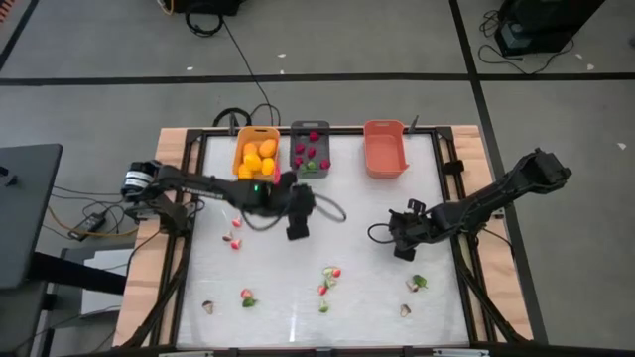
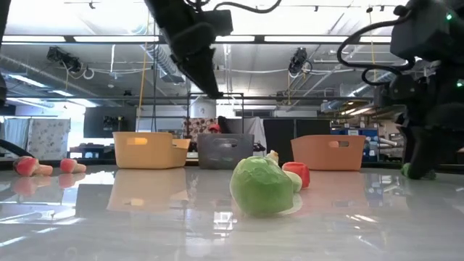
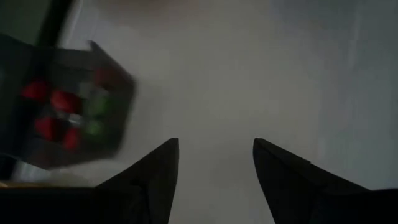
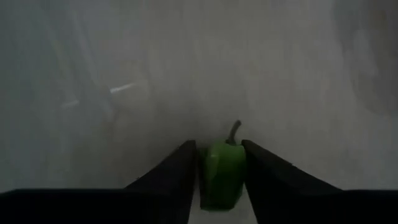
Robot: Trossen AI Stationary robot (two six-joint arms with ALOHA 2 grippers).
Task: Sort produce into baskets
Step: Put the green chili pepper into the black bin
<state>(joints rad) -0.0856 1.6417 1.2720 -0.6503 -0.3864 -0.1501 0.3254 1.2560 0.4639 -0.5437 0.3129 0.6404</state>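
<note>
Three baskets stand in a row at the table's far edge: yellow-orange (image 1: 256,149) with yellow fruits, dark grey (image 1: 311,149) with red and green pieces, and salmon (image 1: 385,149). My left gripper (image 1: 298,230) is open and empty, raised above the table just in front of the grey basket (image 3: 68,99). My right gripper (image 1: 402,248) is down at the table right of centre, shut on a small green pepper (image 4: 221,171). Loose produce lies on the near half of the table: pieces at the left (image 1: 233,240), in the middle (image 1: 329,278) and at the right (image 1: 418,283). My right gripper pinches the green pepper's two sides (image 4: 211,168) between its two fingers. The fingers come from above, slanting down toward the table. The pepper's stem (image 4: 234,132) sticks out past the fingertips. In the low view the pepper (image 2: 408,170) shows at table height; whether it rests there I cannot tell.
A wooden frame (image 1: 174,149) rims the white table. Cables (image 1: 337,210) loop in the air near both grippers. More small pieces lie near the front edge (image 1: 247,296) (image 1: 406,309). In the low view a green piece (image 2: 262,185) and a red one (image 2: 296,174) lie close in front.
</note>
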